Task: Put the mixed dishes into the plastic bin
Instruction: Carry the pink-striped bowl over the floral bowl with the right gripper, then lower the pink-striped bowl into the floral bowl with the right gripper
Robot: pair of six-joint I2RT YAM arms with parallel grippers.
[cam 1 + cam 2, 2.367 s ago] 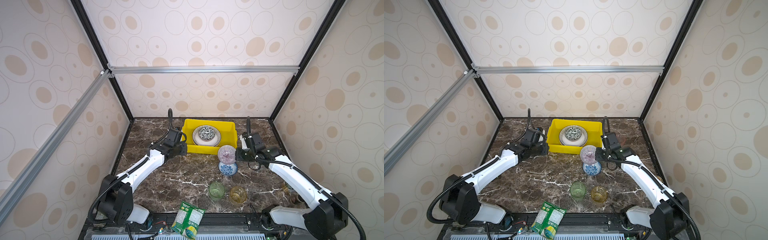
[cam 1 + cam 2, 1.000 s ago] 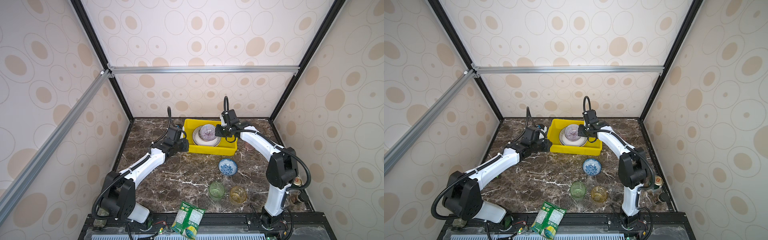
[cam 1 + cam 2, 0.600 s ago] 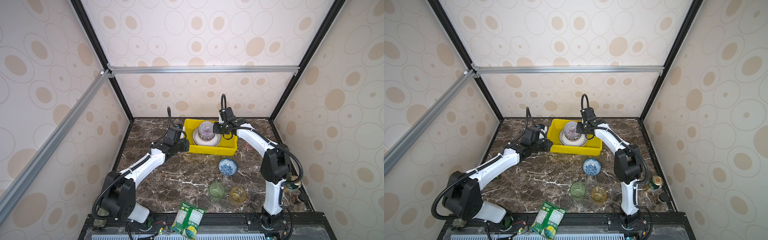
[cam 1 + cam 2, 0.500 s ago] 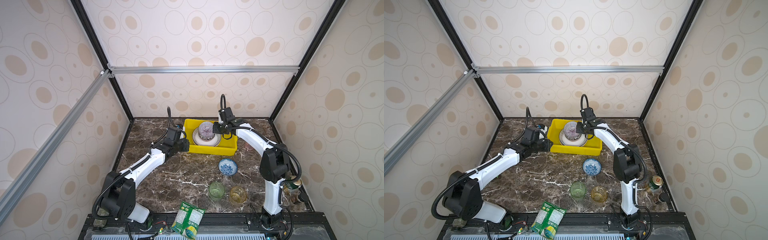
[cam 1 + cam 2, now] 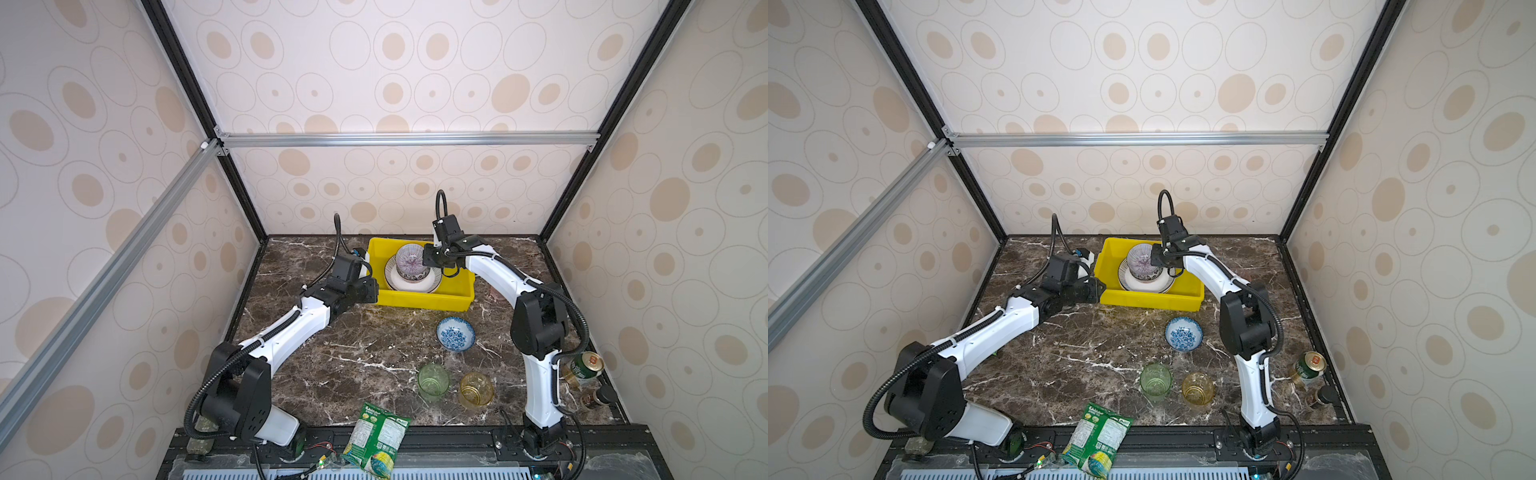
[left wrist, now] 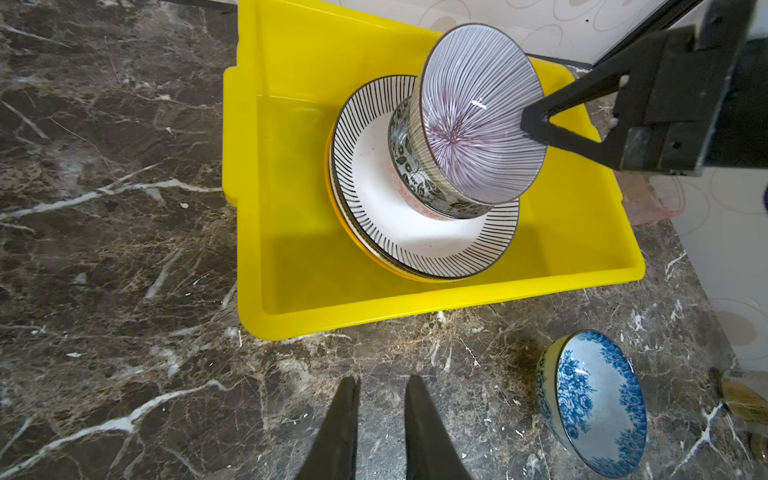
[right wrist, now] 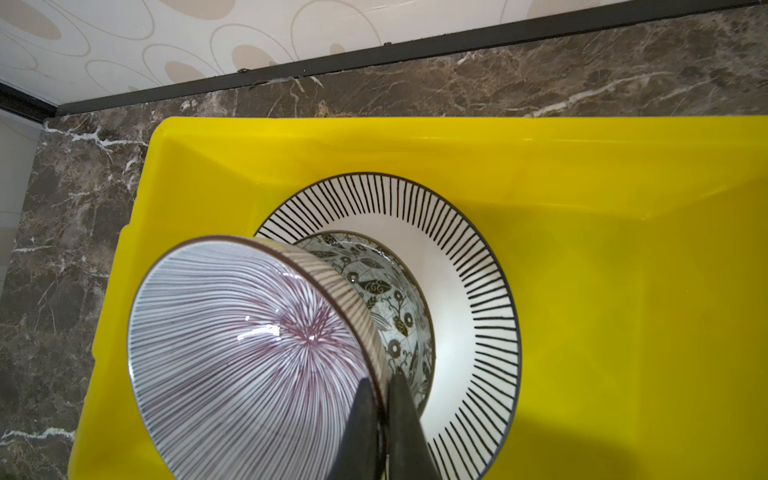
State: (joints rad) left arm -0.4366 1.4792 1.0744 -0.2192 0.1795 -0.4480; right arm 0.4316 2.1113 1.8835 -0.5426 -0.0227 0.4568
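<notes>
Item: purple-striped bowl (image 7: 249, 349), tilted above the leaf-patterned bowl (image 7: 386, 299) and striped plate (image 6: 415, 245) stacked inside the yellow bin (image 6: 291, 307). My right tool (image 7: 381, 382) is clamped on its rim. My left tool (image 6: 382, 384), slightly parted and empty, hangs over the desk (image 5: 353, 353) beside the bin. Blue floral bowl (image 5: 455, 334), green tumbler (image 5: 433, 380) and amber tumbler (image 5: 476, 388) stand on the desk.

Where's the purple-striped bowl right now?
The purple-striped bowl is at the back middle in both top views, pinched by its rim in the right gripper, tilted over the leaf-patterned bowl stacked on the plates inside the yellow bin.
</notes>
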